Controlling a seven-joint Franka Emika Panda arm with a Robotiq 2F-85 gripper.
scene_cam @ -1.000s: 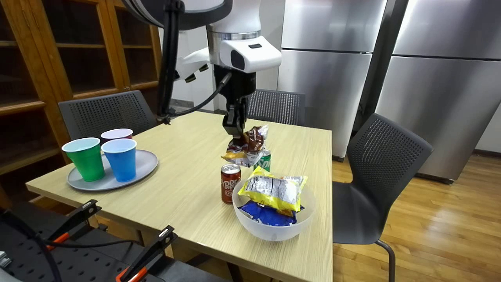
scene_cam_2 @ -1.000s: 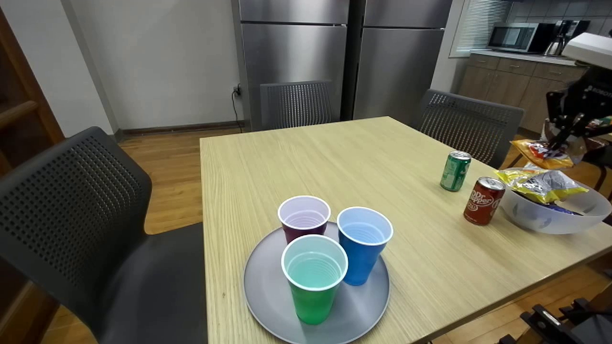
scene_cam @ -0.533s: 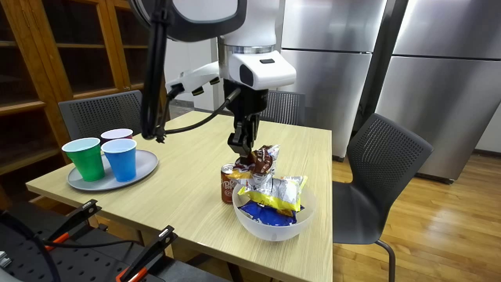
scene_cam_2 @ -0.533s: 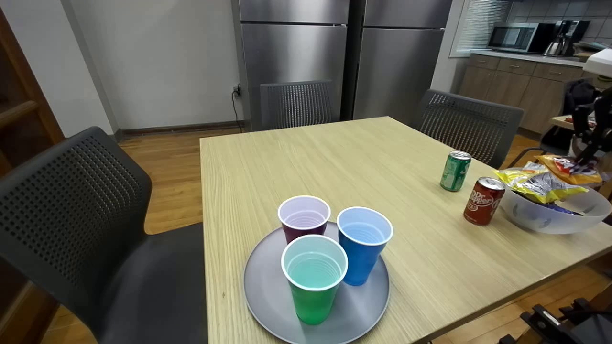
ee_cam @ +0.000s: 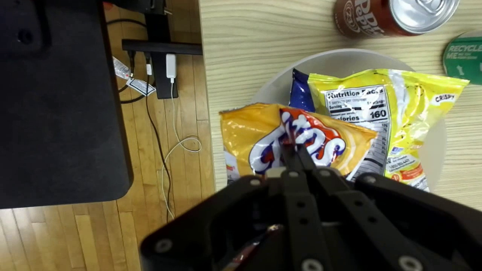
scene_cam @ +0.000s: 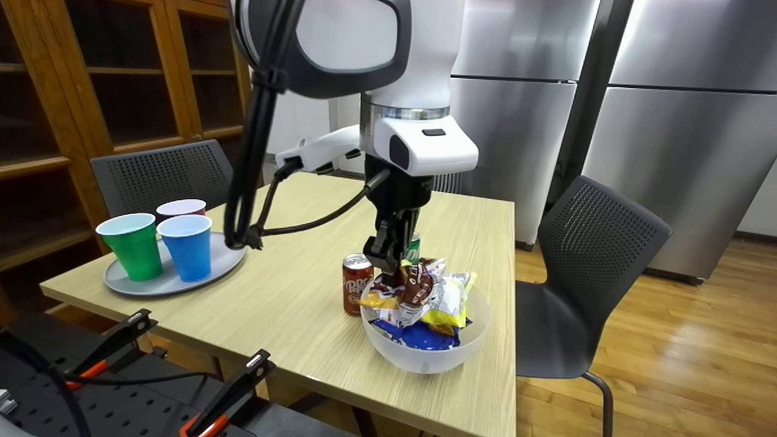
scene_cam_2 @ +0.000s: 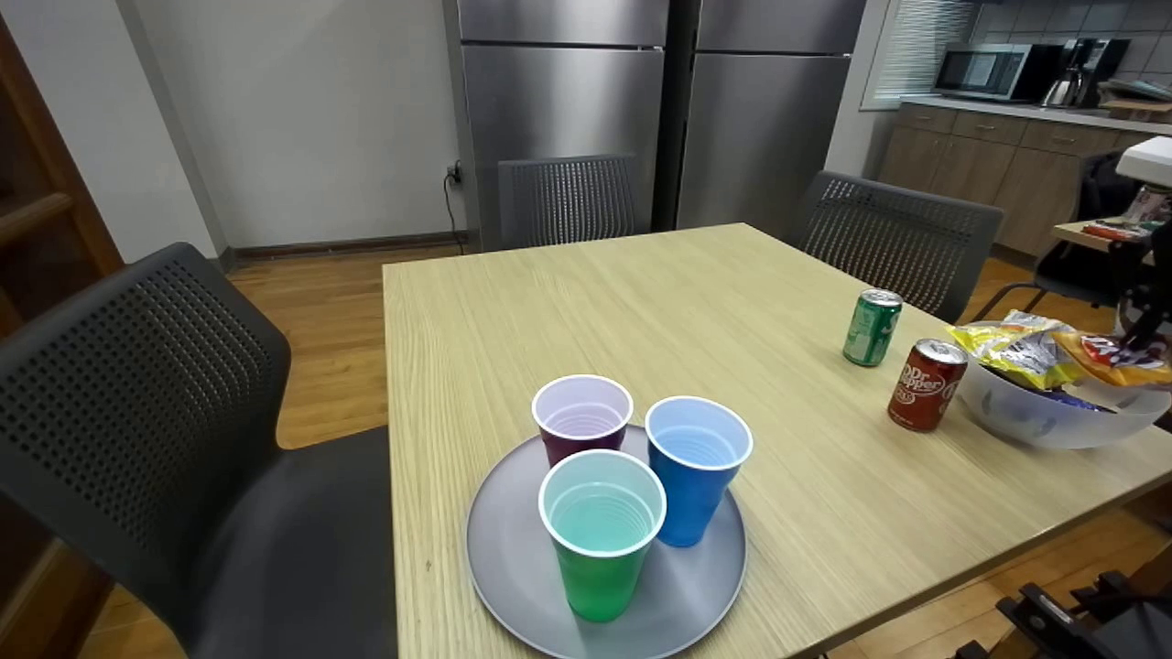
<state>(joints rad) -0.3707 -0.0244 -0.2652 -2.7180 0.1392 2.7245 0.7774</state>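
One orange bag (ee_cam: 320, 139), pinched between the fingers (ee_cam: 299, 188), partly hid one yellow bag (ee_cam: 414, 101). One blue bag (ee_cam: 301, 94) showed past both, in a bowl (ee_cam: 354, 60). Beside it, on the surface (ee_cam: 241, 67), stood one Dr Pepper can (ee_cam: 388, 19) and one green can (ee_cam: 465, 58). Cables (ee_cam: 160, 152) crossed the floor (ee_cam: 145, 162).

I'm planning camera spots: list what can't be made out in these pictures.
Wrist view: part of the orange bag, hidden by the gripper.
Wrist view: fine print on the yellow bag, too small to read.
Wrist view: most of the blue bag, covered by those two.
Wrist view: part of the green can, cut off by the right edge.
In an exterior view: base of the maroon cup, behind the green cup.
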